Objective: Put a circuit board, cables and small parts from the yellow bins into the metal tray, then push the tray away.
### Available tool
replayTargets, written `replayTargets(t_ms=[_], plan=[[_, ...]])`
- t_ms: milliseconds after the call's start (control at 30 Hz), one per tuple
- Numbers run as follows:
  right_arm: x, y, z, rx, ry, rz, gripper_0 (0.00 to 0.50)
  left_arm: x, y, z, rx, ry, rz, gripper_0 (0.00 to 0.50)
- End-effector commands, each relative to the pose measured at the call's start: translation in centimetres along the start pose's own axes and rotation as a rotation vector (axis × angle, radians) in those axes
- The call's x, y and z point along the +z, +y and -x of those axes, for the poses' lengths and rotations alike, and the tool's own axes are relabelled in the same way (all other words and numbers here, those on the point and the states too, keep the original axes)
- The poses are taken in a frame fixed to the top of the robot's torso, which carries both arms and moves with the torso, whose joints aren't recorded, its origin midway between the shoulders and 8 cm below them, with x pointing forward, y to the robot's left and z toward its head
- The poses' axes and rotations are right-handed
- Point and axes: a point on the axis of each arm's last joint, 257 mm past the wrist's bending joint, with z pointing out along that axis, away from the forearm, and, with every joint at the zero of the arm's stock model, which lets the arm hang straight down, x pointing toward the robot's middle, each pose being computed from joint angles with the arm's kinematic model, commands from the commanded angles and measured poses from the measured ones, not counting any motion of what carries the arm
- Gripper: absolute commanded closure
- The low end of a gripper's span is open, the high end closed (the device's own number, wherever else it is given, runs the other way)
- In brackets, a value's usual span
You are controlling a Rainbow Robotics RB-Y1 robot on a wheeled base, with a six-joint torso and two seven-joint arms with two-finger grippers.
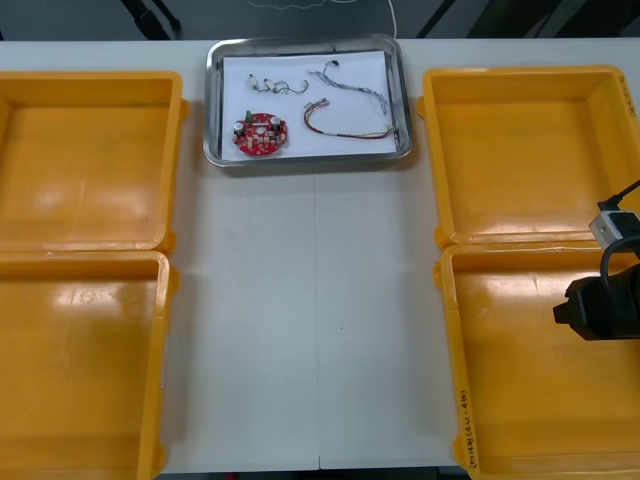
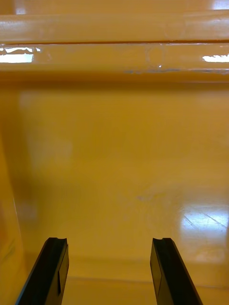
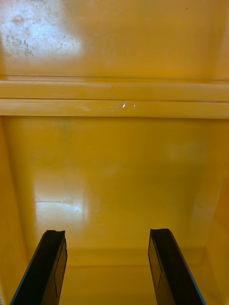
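Metal tray (image 1: 211, 100) loaded; left pincer (image 3: 107, 233), right pincer (image 2: 109, 241) spread above yellow bins (image 1: 530, 400).

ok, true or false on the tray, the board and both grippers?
1. The red circuit board lies in the metal tray. True.
2. The right gripper is shut on the circuit board. False: it is open, nothing between its fingers, over a yellow bin.
3. The tray is white inside. True.
4. The tray sits between the two near bins. False: between the two far bins.
5. The left gripper is open. True.
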Motion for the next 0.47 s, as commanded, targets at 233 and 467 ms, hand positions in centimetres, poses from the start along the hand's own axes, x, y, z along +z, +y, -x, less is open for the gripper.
replayTargets(t_ms=[233,467], plan=[[-0.86,-1.84,0.83,0.022,-0.032,-0.049,0.000,-1.45,1.33,0.16,0.063,-0.014,0.050,0.000],[-0.86,-1.84,0.83,0.022,-0.032,-0.049,0.000,-1.45,1.33,0.16,0.063,-0.014,0.050,0.000]])
